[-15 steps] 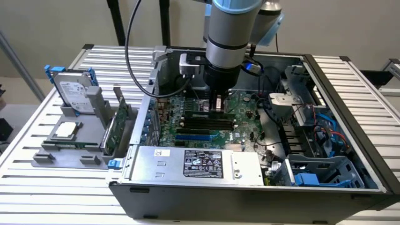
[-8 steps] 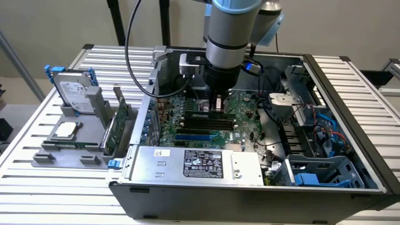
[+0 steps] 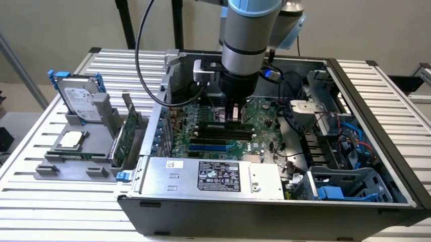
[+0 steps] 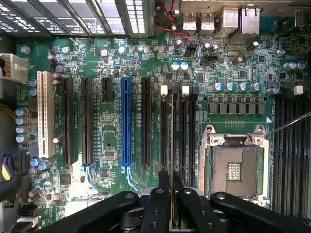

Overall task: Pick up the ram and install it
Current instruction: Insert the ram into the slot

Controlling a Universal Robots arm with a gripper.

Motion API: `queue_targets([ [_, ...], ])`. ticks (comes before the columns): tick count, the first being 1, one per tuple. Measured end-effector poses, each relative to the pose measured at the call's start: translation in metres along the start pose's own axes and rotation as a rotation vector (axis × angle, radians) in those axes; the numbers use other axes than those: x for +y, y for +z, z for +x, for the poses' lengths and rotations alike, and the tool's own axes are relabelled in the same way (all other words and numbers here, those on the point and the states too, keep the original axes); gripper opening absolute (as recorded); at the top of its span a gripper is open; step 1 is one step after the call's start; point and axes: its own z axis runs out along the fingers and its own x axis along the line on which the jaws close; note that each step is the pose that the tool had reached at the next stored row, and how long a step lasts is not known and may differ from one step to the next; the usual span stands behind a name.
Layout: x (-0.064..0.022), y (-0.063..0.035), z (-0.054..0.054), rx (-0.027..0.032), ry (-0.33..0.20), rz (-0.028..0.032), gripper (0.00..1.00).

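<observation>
We see a bench (image 3: 60,201) of pale ribbed metal slats, a plain beige wall (image 3: 377,25) behind it — black upright posts (image 3: 124,22) stand there — under soft, even light.

I log one slatted desk (image 3: 40,206) carrying an open computer case (image 3: 269,212) and a grey parts rack (image 3: 74,169).

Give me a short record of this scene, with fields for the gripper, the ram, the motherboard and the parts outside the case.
gripper: inside the open computer case, shut on the ram
ram: held edge-on, directly over the memory slots beside the empty CPU socket
motherboard: green, with one blue slot, one white slot and several black slots
outside the case: hard drive with blue rails and expansion card, both upright in a grey holder
</observation>
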Motion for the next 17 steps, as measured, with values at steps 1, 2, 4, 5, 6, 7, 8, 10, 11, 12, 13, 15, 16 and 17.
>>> queue_targets([
  [1,0.0000,0.0008,0.0000,0.0038,0.000,0.0001,0.00],
  [2,-0.0001,0.0010,0.0000,0.0057,0.000,0.0001,0.00],
  [4,0.0000,0.0010,0.0001,0.0061,0.000,0.0001,0.00],
  [5,0.0000,0.0012,0.0001,0.0062,0.000,0.0001,0.00],
  [6,-0.0001,0.0017,0.0000,0.0058,0.000,0.0004,0.00],
  [7,-0.0001,0.0023,0.0000,0.0056,0.000,0.0010,0.00],
  [8,-0.0001,0.0030,0.0000,0.0058,0.000,0.0022,0.00],
  [10,-0.0001,0.0045,0.0001,0.0063,0.000,0.0058,0.00],
  [11,-0.0001,0.0054,0.0001,0.0068,0.000,0.0082,0.00],
  [12,-0.0001,0.0062,0.0002,0.0076,0.000,0.0103,0.00],
  [13,-0.0002,0.0070,0.0001,0.0084,0.000,0.0121,0.00],
  [15,0.0002,0.0079,0.0002,0.0100,0.000,0.0134,0.00],
  [16,0.0004,0.0083,0.0002,0.0109,0.000,0.0135,0.00],
  [17,0.0007,0.0085,0.0002,0.0120,0.000,0.0137,0.00],
])
